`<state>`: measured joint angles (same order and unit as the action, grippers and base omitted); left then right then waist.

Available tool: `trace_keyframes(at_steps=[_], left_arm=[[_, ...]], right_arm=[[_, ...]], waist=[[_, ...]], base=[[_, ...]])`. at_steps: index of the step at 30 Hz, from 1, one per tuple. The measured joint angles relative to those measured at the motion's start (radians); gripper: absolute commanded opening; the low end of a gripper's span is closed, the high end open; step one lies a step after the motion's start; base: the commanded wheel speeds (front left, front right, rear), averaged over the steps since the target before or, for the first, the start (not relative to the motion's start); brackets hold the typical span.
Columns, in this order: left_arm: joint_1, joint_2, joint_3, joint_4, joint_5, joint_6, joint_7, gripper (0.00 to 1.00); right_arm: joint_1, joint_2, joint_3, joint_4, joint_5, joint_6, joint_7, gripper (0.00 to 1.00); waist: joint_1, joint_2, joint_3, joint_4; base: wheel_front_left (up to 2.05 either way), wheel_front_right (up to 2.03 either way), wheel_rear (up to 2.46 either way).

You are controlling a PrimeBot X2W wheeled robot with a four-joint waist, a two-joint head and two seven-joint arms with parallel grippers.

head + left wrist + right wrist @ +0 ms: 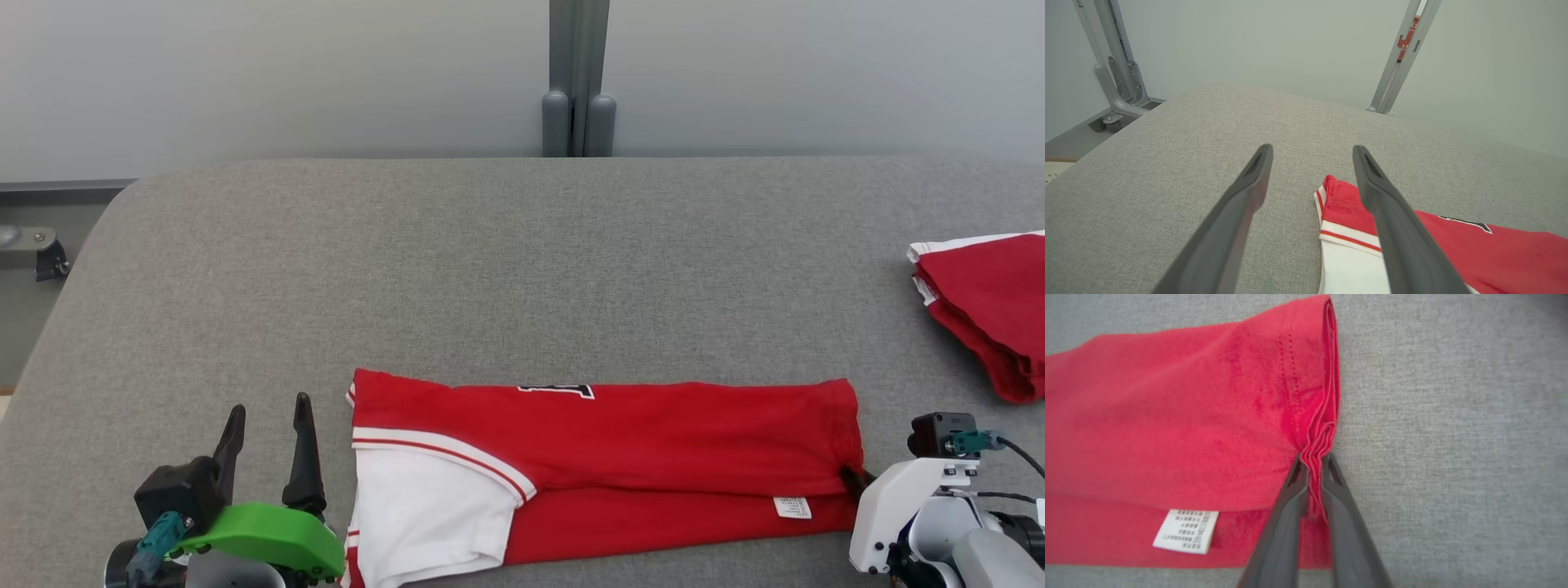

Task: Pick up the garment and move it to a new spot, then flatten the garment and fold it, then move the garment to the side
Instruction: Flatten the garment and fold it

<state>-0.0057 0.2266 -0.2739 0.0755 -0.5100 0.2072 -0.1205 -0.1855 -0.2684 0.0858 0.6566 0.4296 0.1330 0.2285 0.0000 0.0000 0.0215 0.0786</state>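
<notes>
Right gripper clamped narrow on the bunched hem layers at the garment's right end. Garment lies folded in a long strip near the table's front edge. Left gripper spread wide, empty, just beside the sleeve end, not touching. Risk: the pinch may miss lower layers, so lifting would peel the fold open. A one-sided pull would skew the strip.

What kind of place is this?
Likely a robot test room, not a home: a wide grey fabric-topped table, pale wall panels between metal posts, a red shirt laid out, a folded red garment off to its right.
</notes>
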Motion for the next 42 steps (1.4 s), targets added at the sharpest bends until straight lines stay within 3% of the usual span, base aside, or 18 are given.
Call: trace_keyframes(at_steps=[4,9,13,22,28,34,42], left_arm=[[0.0,0.002,0.0,0.008,0.0,0.004,-0.004,1.0],[0.0,-0.001,-0.007,0.015,-0.001,0.004,-0.01,1.0],[0.001,-0.004,-0.009,0.025,-0.008,0.004,-0.014,1.0],[0.006,-0.012,-0.019,0.035,-0.015,0.004,-0.022,1.0],[0.005,-0.012,-0.026,0.044,-0.018,-0.001,-0.022,1.0],[0.0,-0.01,-0.034,0.047,-0.018,-0.005,-0.021,1.0],[-0.018,-0.011,-0.052,0.047,-0.017,-0.009,-0.013,1.0]], right_arm=[[-0.015,-0.024,-0.02,0.012,0.033,0.0,-0.023,0.0],[-0.011,-0.104,-0.078,-0.002,0.045,-0.001,-0.038,0.0],[0.014,-0.116,-0.112,-0.056,0.07,-0.001,-0.036,0.0],[0.137,-0.062,-0.081,-0.453,0.247,-0.002,0.105,0.0],[0.18,0.028,-0.013,-0.673,0.326,-0.002,0.186,0.0],[0.157,0.11,0.118,-0.71,0.344,-0.002,0.209,0.0],[0.058,0.203,0.281,-0.549,0.385,-0.002,0.146,0.0]], waist=[[0.0,0.0,-0.004,-0.013],[0.0,0.0,-0.012,-0.029],[0.0,0.0,-0.02,-0.042],[0.0,0.0,-0.045,-0.063],[0.0,0.0,-0.051,-0.049],[0.0,0.0,-0.052,-0.018],[0.0,0.0,-0.048,0.044]], base=[[0.0,0.0,0.0],[0.0,0.0,0.0],[0.0,0.0,0.0],[0.0,0.0,0.0],[0.0,0.0,0.0],[0.0,0.0,0.0],[0.0,0.0,0.0]])
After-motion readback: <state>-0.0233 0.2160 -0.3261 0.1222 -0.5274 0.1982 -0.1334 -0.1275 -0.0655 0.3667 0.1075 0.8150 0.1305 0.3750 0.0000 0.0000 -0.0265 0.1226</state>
